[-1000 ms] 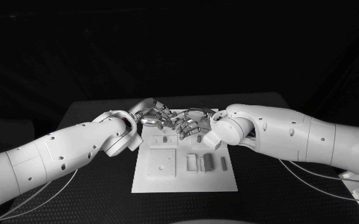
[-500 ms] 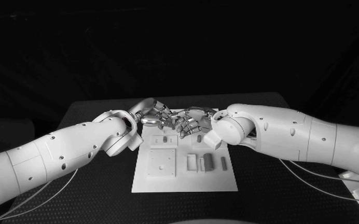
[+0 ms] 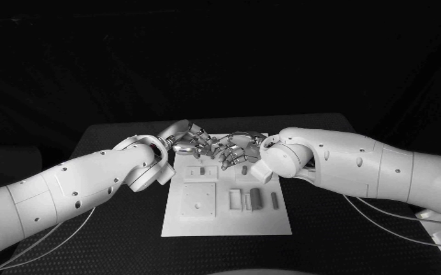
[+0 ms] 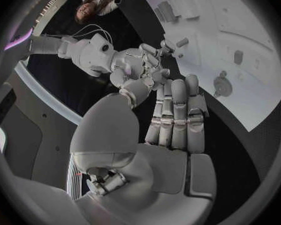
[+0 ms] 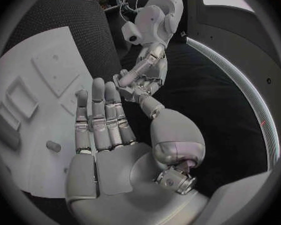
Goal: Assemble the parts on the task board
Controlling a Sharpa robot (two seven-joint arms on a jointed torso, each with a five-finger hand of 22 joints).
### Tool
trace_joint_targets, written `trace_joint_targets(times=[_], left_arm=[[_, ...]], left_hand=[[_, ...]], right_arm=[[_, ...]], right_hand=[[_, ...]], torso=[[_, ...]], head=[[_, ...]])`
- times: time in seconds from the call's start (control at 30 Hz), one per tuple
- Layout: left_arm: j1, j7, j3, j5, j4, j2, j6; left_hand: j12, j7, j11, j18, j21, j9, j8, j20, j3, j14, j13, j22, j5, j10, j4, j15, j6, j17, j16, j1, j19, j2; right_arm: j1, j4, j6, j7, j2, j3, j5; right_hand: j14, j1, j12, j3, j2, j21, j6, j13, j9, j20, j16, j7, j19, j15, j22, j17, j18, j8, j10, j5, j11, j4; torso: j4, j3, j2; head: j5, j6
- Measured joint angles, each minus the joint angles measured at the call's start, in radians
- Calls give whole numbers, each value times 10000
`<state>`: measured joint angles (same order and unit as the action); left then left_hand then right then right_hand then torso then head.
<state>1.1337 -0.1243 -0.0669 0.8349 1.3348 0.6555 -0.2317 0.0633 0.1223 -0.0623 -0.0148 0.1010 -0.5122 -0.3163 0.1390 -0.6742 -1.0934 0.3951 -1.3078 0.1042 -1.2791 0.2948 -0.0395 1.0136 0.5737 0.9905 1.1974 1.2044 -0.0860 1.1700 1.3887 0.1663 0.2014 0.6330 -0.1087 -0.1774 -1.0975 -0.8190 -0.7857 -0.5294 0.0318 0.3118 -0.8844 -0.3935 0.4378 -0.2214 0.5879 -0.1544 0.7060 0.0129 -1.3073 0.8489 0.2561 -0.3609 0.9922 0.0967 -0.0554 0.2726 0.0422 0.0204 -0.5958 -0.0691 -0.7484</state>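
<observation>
Both hands are met fingertip to fingertip over the far end of the board (image 3: 225,224): the left hand (image 3: 188,142) and right hand (image 3: 239,149) are seen with fingers extended. Whether a part is pinched between them cannot be told. Parts (image 3: 255,198) are laid on the board's near half; a peg (image 4: 238,56) is shown standing in the left wrist view.

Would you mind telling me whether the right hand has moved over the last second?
Cannot tell; if it moved at all, it barely did. The right hand sits at the same spot over the far end of the task board, close to the left hand.
</observation>
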Motion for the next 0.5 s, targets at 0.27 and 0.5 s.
trace_joint_targets(times=[0.27, 0.5], left_arm=[[0, -1, -2, 14, -12, -6, 4], [0, 0, -3, 21, 0, -14, 17]], left_hand=[[-7, -3, 3, 0, -34, -4, 12, -1, 7, 0, -2, 1, -8, 3, 6, 0, -4, 0, 0, -8, 0, 9], [-35, -11, 6, 1, -34, -8, 40, -1, 21, 0, -7, 2, -11, 6, 18, -1, -14, 0, 0, -3, 0, 13]], right_arm=[[2, -5, -3, 2, 4, 2, -43], [1, -14, 16, 3, 1, 2, -63]], right_hand=[[-35, 0, -39, 6, 0, 41, -46, -53, 37, 0, 42, -9, 71, -34, 0, 15, 1, -2, 52, 0, 18, 61], [-35, -41, -39, 6, -42, 40, -82, -71, 53, 35, 43, 26, 106, -33, -8, 26, 1, -28, 76, 0, 37, 61]], torso=[[0, 0, 0], [0, 0, -1]], head=[[1, -7], [2, -17]])
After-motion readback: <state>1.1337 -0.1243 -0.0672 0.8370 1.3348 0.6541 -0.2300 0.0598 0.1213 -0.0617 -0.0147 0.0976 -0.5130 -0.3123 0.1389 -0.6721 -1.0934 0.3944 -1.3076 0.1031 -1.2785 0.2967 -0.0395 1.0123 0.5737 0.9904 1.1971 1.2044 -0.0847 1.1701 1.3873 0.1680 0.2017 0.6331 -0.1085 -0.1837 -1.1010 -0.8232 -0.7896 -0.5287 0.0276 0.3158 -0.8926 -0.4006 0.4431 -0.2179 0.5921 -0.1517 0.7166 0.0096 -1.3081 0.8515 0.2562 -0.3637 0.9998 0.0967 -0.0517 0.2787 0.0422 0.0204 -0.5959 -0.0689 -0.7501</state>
